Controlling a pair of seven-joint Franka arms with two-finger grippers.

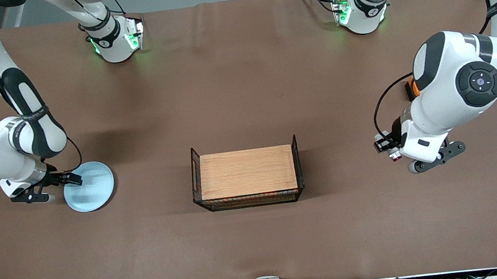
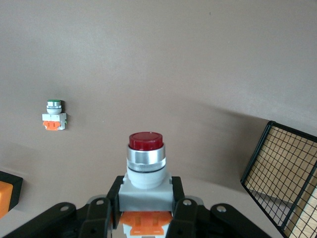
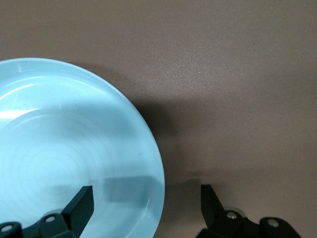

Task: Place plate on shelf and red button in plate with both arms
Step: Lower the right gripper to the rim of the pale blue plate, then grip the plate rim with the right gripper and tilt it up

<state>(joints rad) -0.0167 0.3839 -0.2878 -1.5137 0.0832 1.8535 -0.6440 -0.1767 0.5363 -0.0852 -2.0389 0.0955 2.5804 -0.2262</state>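
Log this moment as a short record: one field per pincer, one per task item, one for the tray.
left pincer: shut on the red button, raised over the table at the left arm's end
right pincer: open, straddling the rim of the plate, one finger over the plate, one outside it
plate: flat on the table at the right arm's end, not lifted
wooden tray: mid-table, wire sides, nothing on it
green button: on the table, untouched

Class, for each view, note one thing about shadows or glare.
Front view: soft arm shadows fall on the brown table. Left wrist view: a highlight glints on the red button collar. Right wrist view: the plate shows pale glare and casts a dark shadow.
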